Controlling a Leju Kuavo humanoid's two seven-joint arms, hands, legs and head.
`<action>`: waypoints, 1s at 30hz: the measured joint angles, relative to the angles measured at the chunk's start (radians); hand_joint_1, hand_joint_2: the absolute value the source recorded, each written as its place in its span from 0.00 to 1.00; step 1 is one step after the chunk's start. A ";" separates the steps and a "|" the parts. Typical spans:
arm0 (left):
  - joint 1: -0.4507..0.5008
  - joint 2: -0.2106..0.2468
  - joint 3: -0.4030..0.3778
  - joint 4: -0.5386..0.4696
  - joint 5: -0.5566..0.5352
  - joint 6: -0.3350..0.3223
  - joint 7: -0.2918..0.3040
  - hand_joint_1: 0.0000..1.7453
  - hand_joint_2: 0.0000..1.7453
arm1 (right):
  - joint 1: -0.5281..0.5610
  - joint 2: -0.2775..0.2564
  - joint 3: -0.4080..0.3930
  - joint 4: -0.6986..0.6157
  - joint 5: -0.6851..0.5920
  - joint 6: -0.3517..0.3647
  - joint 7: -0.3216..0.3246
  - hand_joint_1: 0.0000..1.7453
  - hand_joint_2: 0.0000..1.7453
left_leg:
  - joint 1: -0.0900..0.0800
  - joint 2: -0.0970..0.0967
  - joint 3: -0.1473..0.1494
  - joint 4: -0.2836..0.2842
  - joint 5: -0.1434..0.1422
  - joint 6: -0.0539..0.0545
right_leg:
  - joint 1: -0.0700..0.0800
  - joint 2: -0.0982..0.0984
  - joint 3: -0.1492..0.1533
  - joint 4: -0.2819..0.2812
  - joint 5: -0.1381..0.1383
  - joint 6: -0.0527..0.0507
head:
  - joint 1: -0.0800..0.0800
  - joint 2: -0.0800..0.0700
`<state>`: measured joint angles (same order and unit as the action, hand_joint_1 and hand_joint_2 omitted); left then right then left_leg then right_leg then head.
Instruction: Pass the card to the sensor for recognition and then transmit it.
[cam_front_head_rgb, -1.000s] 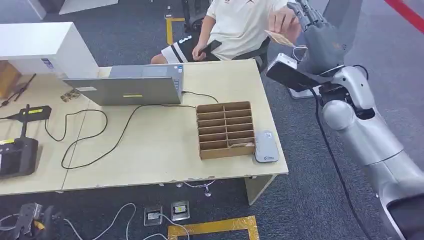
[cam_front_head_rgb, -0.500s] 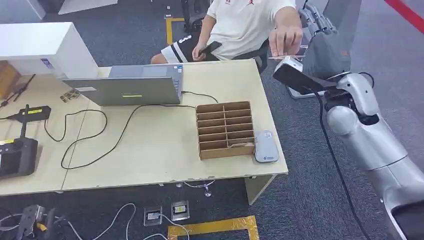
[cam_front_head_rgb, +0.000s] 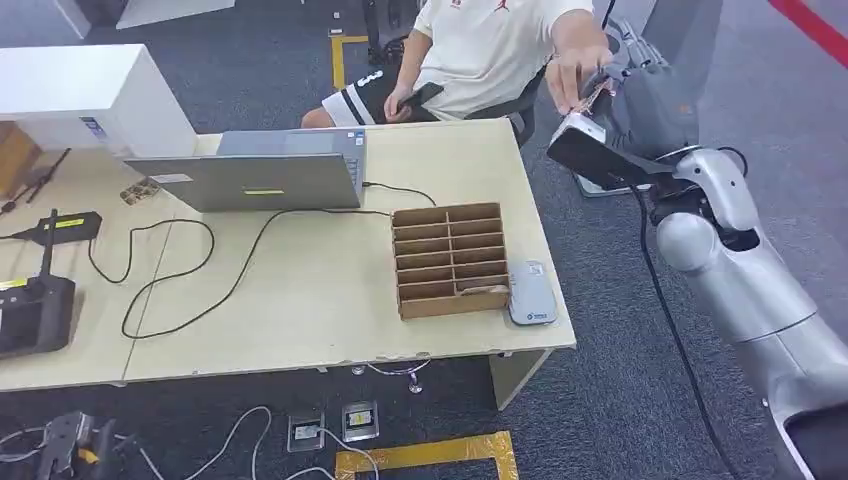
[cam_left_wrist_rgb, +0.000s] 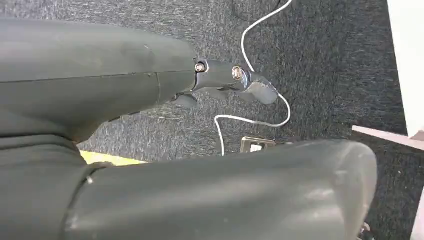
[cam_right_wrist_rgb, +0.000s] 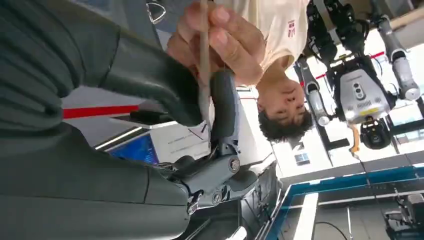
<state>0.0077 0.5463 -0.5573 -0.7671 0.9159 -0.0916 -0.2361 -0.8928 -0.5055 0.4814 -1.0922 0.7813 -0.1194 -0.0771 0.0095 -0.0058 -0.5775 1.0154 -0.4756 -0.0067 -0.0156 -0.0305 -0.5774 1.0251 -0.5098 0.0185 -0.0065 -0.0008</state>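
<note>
A person's hand (cam_front_head_rgb: 572, 72) holds a thin tan card (cam_front_head_rgb: 598, 95) at my raised right hand (cam_front_head_rgb: 650, 100), off the table's far right corner. In the right wrist view the card (cam_right_wrist_rgb: 203, 50) stands edge-on between my thick thumb (cam_right_wrist_rgb: 155, 80) and a dark finger (cam_right_wrist_rgb: 223, 100), which pinch it while the person's fingers (cam_right_wrist_rgb: 225, 35) still hold its other end. The sensor, a small grey-white reader (cam_front_head_rgb: 531, 293), lies flat at the table's front right corner. My left hand (cam_left_wrist_rgb: 150, 100) hangs over the carpet, fingers apart and holding nothing.
A cardboard slotted organizer (cam_front_head_rgb: 450, 258) stands right beside the reader. A laptop (cam_front_head_rgb: 255, 175) and black cables (cam_front_head_rgb: 180, 270) occupy the middle of the wooden table (cam_front_head_rgb: 300, 320). The seated person (cam_front_head_rgb: 480, 50) is behind the far edge. Power sockets (cam_front_head_rgb: 335, 425) lie on the floor.
The person's hand came down with the card and set it between my right thumb and finger. My right hand dropped slightly and its fingers closed in on the card.
</note>
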 joint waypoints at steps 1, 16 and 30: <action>-0.001 0.000 -0.002 0.001 0.003 0.000 0.000 0.00 0.00 | 0.000 0.000 0.000 -0.001 0.000 0.000 0.000 1.00 1.00 | 0.000 0.000 0.000 0.000 0.000 0.000 | 0.000 0.000 0.000 0.000 0.000 0.000 | 0.000 0.000; -0.006 0.009 -0.040 0.011 0.007 0.000 0.000 0.00 0.00 | 0.041 0.003 0.003 -0.025 -0.045 0.073 0.024 1.00 1.00 | 0.000 0.000 0.000 0.000 0.000 0.000 | 0.000 0.000 0.000 0.000 0.000 0.000 | 0.000 0.000; -0.007 0.020 -0.061 0.011 0.031 0.000 0.013 0.00 0.00 | 0.150 -0.010 0.004 -0.061 -0.069 0.104 0.069 1.00 1.00 | 0.000 0.000 0.000 0.000 0.000 0.000 | 0.000 0.001 0.000 0.000 0.000 0.000 | -0.001 0.000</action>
<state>0.0008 0.5661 -0.6184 -0.7565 0.9468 -0.0916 -0.2232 -0.7428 -0.5154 0.4852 -1.1536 0.7118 -0.0156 -0.0076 0.0096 -0.0055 -0.5774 1.0153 -0.4758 -0.0068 -0.0155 -0.0300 -0.5776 1.0249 -0.5098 0.0185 -0.0072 -0.0008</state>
